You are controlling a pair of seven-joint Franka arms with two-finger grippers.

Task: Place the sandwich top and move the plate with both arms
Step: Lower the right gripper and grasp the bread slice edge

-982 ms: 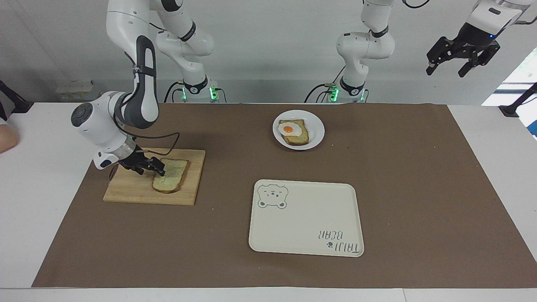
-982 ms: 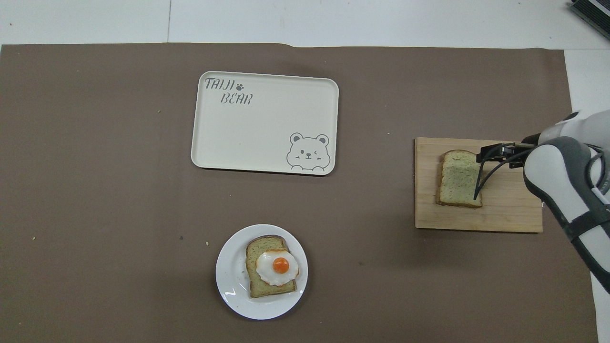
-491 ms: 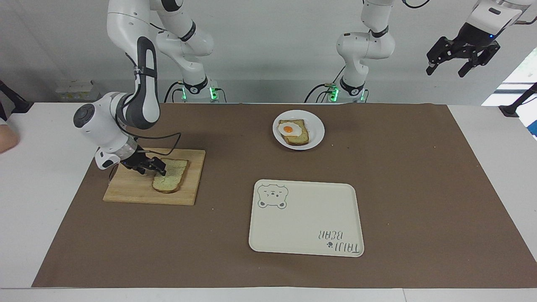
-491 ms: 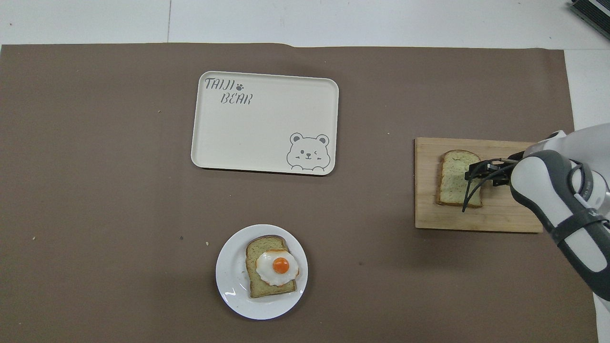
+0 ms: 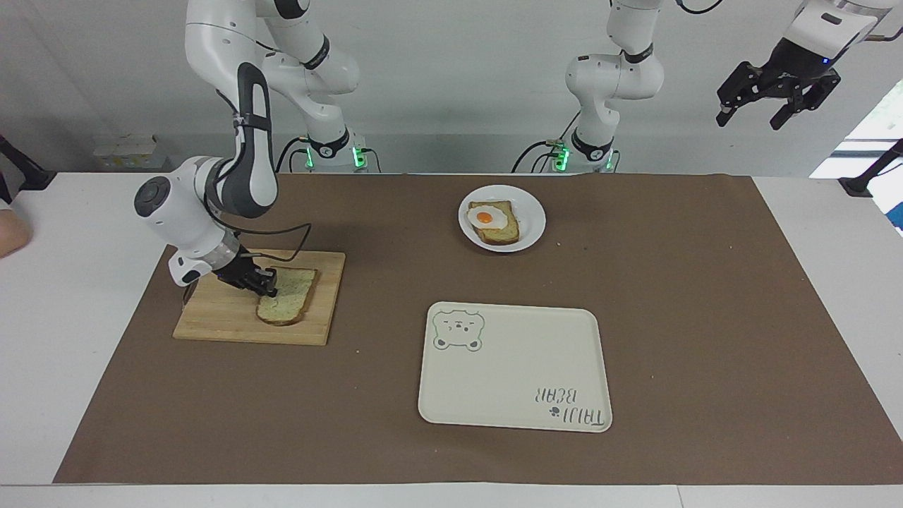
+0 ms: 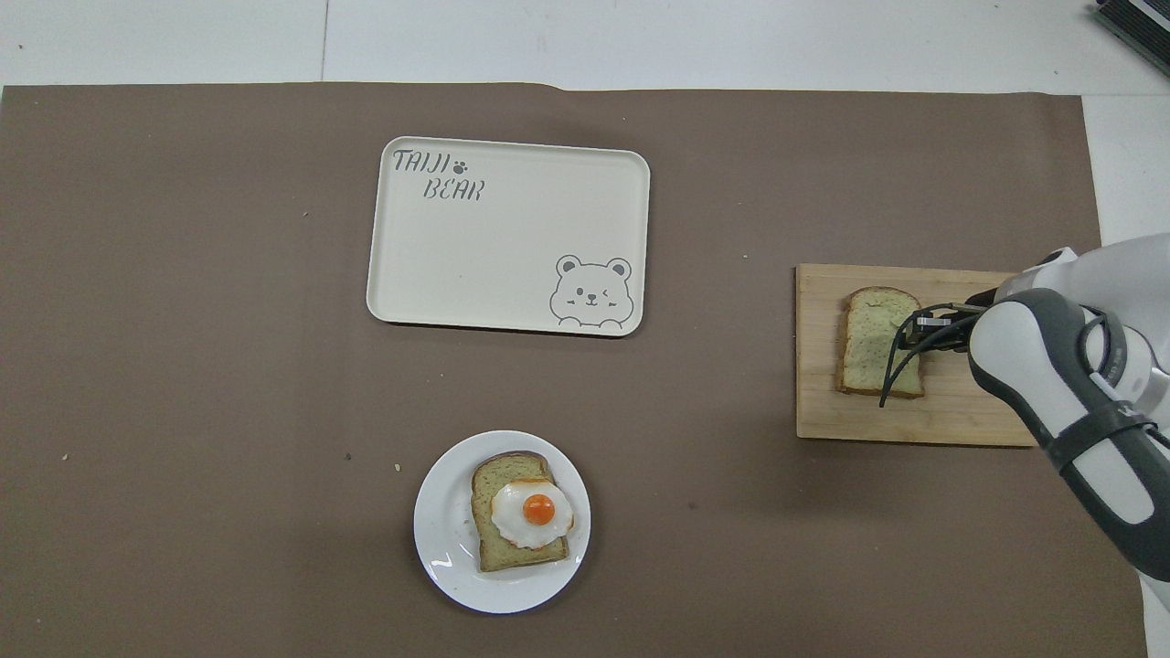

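Note:
The sandwich top, a pale speckled slice with a brown crust, lies flat on a wooden cutting board toward the right arm's end of the table. My right gripper is low on the board, its fingertips pinched on the slice's edge. The small white plate sits close to the robots and carries a toast slice with a fried egg. My left gripper waits open, high in the air off the left arm's end of the table, out of the overhead view.
A cream rectangular tray with a bear drawing lies farther from the robots than the plate. A brown mat covers the table. The right arm's cable loops over the board.
The right gripper slid along the slice's edge and its fingers closed onto the bread. The right arm's elbow shifted slightly. The left arm, plate and tray have not moved.

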